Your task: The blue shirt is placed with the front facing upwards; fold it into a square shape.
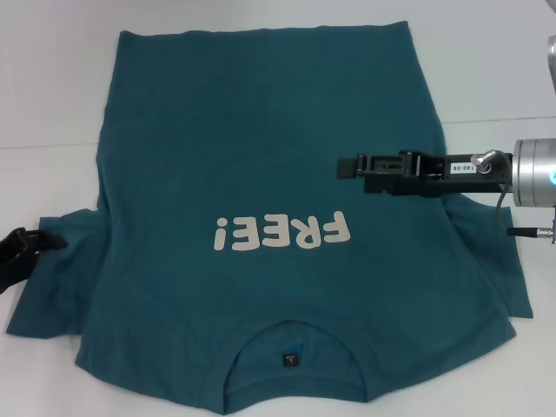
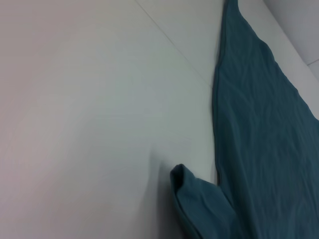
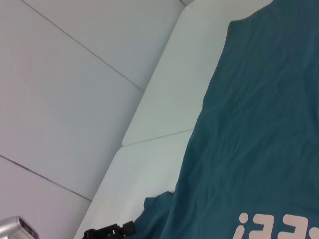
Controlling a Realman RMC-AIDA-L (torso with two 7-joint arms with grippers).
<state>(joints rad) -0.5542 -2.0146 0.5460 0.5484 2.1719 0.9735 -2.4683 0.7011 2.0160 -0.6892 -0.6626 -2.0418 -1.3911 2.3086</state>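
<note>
One blue shirt (image 1: 261,174) lies spread flat on the white counter (image 1: 52,87), front up, filling most of the middle of the scene; its hem is at the far side and its ribbed collar (image 1: 291,334) at the near edge, with a small dark label (image 1: 290,357) showing inside the neck. The single cream "FREE!" print (image 1: 282,232) sits across the chest, reading upside down from the robot's side. Two short sleeves show: the left sleeve (image 1: 52,278) spreads out to the near left, somewhat rumpled, and the right sleeve (image 1: 491,261) spreads to the near right. Two grippers are in view. The right gripper (image 1: 343,166) reaches in from the right edge, stretched level over the right half of the shirt's body, a little farther than the print; its dark fingers (image 1: 349,165) point left with nothing between them, though how far they are parted cannot be told for sure. The left gripper (image 1: 22,248) shows only as a dark shape at the left edge, at the outer end of the left sleeve; whether its fingers are parted or have cloth in them cannot be told. In the left wrist view the sleeve's end (image 2: 199,199) is bunched and raised off the counter.
</note>
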